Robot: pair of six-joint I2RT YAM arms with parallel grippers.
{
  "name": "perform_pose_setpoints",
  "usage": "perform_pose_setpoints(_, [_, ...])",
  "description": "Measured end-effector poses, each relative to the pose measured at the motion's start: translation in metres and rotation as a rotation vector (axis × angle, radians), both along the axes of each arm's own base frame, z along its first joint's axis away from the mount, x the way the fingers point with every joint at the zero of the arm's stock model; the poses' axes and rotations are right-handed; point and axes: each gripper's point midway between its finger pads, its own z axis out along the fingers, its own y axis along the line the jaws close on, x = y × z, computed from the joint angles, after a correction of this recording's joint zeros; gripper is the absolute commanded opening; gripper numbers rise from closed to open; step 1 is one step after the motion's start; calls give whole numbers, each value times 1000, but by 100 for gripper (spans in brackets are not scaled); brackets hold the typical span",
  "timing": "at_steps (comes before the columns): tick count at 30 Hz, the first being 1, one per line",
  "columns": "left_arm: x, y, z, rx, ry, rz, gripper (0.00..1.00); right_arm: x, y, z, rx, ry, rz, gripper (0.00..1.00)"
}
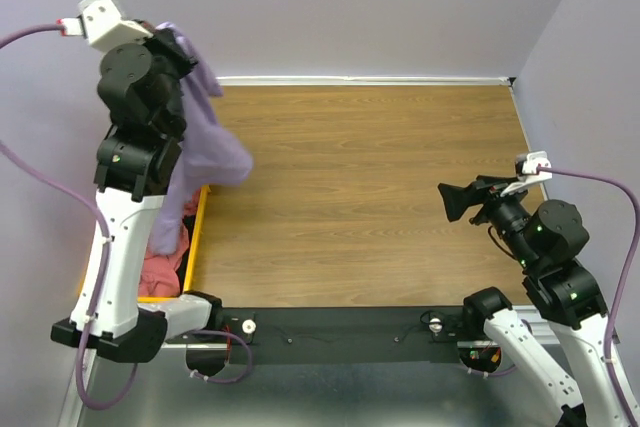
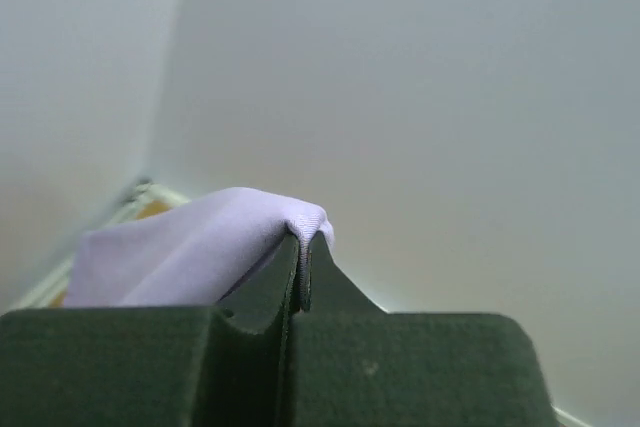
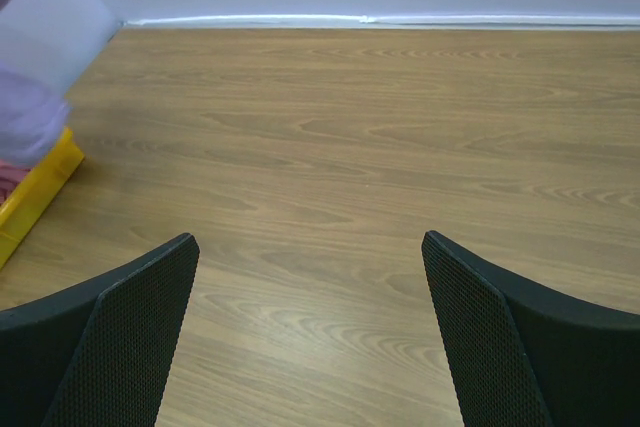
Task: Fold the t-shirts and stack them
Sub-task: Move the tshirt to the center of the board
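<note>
Bin (image 1: 198, 235) sits at the table's (image 1: 370, 197) left edge, piled t-shirts (image 1: 160, 272) inside it. The hanging t-shirt (image 1: 210, 142) dangles from the left gripper (image 2: 303, 247), right above the bin. Right gripper (image 3: 308, 239) is way over on the table's right side, well apart.

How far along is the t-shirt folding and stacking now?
Done: nothing; no folded shirt lies on the table. In hand: the left claw is shut on the lavender t-shirt, lifted over the yellow bin. Left: fold it, then the pink shirt in the bin. The right claw is open.

Two arms (image 1: 110, 247) (image 1: 560, 242), one bin (image 1: 198, 237), one lavender t-shirt (image 1: 208, 142), one pink t-shirt (image 1: 160, 272), possibly more.
</note>
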Motion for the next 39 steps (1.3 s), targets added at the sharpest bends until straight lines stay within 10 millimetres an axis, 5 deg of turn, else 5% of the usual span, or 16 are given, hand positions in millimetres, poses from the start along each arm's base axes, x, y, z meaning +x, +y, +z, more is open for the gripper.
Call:
perform_pose_setpoints(4, [16,-80,17,-11,-66,-247,0,-2,-7,4,21,-14,-40,100])
perform_pose_setpoints(10, [46,-241,28,26,-92,-637,0,-7,-25,18,53,-63,-130,100])
perform_pose_setpoints(13, [34,-321,36,55,-130,-825,0,-8,-32,22,61,-79,-164,100])
perform_pose_setpoints(17, [7,-378,37,87,-177,-989,0,-7,-37,23,75,-79,-200,100])
perform_pose_setpoints(20, [9,-383,25,106,-179,-991,0,-7,-41,23,85,-78,-222,100])
perform_pose_setpoints(23, [27,-378,-8,125,-127,-954,8,-6,-42,23,91,-76,-229,100])
perform_pose_setpoints(28, [87,-350,-123,126,89,-865,31,-3,-40,20,84,-61,-228,100])
perform_pose_setpoints(31, [138,-303,-217,93,275,-776,72,6,-35,12,64,-21,-222,100])
perform_pose_setpoints(33, [159,-271,-271,73,384,-717,84,12,-30,4,48,14,-208,100])
perform_pose_setpoints(36, [160,-245,-325,59,506,-675,87,27,-21,-14,20,93,-195,100])
perform_pose_setpoints(39, [142,-249,-340,67,545,-698,87,46,-11,-42,10,213,-202,100])
